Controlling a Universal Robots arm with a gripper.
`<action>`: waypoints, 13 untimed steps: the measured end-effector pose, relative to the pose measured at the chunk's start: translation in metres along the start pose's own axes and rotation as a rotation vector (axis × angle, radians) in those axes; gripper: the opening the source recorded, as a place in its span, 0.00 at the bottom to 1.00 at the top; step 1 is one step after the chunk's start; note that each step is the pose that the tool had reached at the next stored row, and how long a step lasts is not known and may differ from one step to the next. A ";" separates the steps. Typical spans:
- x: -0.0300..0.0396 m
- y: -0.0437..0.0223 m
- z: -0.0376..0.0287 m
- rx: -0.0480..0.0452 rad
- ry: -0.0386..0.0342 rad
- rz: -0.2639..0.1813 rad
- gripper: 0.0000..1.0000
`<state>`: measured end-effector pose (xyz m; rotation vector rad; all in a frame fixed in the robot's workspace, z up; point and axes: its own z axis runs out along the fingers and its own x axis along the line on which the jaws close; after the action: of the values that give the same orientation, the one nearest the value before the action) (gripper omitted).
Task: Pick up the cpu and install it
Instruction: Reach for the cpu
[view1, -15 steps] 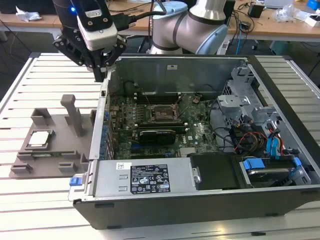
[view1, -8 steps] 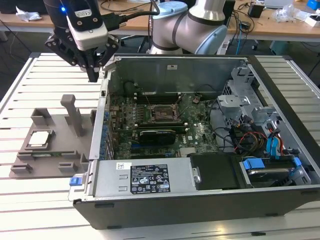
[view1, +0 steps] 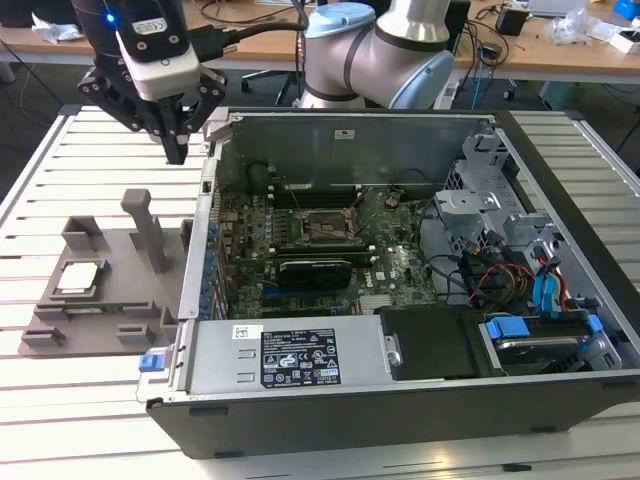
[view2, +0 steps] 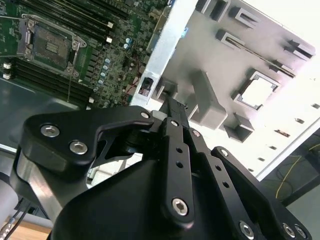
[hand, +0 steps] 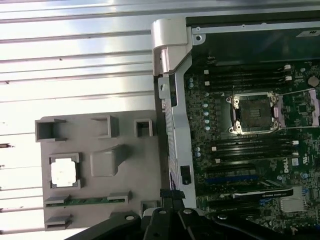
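sitting in its tray (view1: 112, 250), the cpu (view1: 80, 277) lies apart from the fingers (view1: 177, 143).

The first wrist view's edge cuts off the black metal gripper (hand: 166, 195). In the second wrist view glare whitens the small square silvery cpu (view2: 258, 92); the gripper hides part of the grey plastic tray (view2: 212, 52).
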<state>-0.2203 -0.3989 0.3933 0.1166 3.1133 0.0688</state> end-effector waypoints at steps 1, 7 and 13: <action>0.0022 -0.0002 -0.0001 0.0000 0.0000 0.000 0.11; 0.0164 -0.0012 -0.0004 0.0000 0.0000 0.000 0.11; 0.0324 -0.0024 -0.0008 0.0000 0.0000 0.000 0.11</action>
<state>-0.2528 -0.3988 0.3933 0.1166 3.1133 0.0688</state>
